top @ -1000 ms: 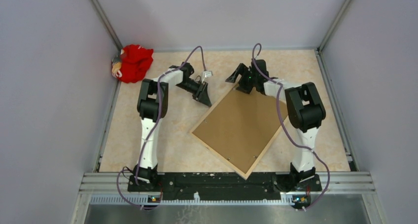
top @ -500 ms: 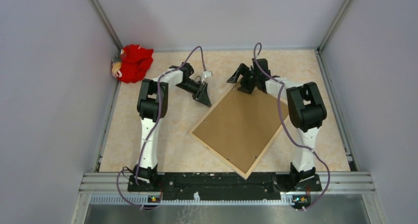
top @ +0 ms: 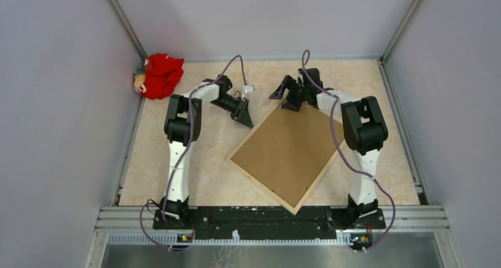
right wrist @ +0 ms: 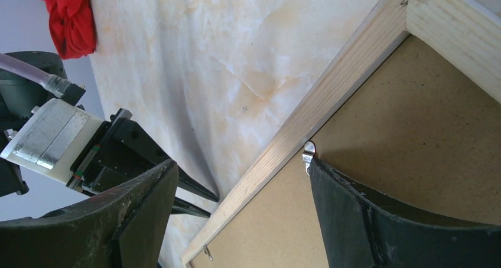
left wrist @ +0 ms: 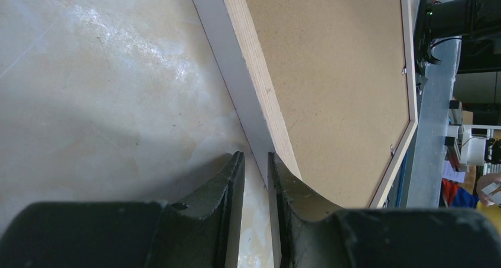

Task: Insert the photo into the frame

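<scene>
The frame [right wrist: 331, 91] lies face down on the table at an angle, its pale wood back up. The plain brown backing board [top: 289, 150] fills it. The photo is hidden. My right gripper [right wrist: 242, 164] is open over the frame's far corner and straddles the wood rail. One of its fingers [right wrist: 354, 215] touches a small metal clip [right wrist: 307, 156]. My left gripper [left wrist: 255, 162] has its jaws nearly together, with a thin gap showing table. Its tips are at the frame's white left edge [left wrist: 236, 91], and I see nothing gripped.
A red cloth bundle [top: 159, 74] lies in the far left corner, also in the right wrist view [right wrist: 65, 14]. Grey walls enclose the table on three sides. More metal clips [left wrist: 405, 71] sit along the frame's inner rim.
My right gripper has shifted slightly left over the frame's far corner. The left arm and the frame have not moved.
</scene>
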Controlling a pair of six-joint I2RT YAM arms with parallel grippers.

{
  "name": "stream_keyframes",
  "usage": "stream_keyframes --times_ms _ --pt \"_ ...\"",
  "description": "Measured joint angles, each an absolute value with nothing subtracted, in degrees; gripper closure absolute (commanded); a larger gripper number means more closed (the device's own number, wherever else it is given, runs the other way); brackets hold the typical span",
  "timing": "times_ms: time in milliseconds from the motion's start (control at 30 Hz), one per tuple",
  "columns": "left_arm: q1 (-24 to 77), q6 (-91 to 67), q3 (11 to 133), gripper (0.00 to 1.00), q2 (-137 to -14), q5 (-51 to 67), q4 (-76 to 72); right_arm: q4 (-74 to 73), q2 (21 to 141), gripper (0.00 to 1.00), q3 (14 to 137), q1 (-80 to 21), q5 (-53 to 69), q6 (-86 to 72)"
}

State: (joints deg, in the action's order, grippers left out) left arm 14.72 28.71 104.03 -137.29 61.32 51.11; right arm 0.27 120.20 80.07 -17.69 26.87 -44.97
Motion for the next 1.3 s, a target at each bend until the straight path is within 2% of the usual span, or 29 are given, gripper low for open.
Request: stream_keyframes --times_ms 467,833,1000,1300 --pt "14.66 29.36 103.83 0.72 -137.27 61.58 51.13 -2.70 122.02 0.20 83.15 -17.34 30.13 -42.85" --pt "14.59 30.06 103.83 0.72 -137.27 61.63 51.37 -13.23 126.13 0.19 92.95 -16.91 32.75 -33.85" --pt "14.59 29.52 103.96 0.65 -137.29 61.84 51.42 -13.30 126.13 0.19 92.99 -15.49 32.58 -32.40" --pt "15.09 24.84 109.86 0.58 -139.83 61.56 50.22 -10.76 126.13 0.19 91.72 -13.65 34.24 -33.04"
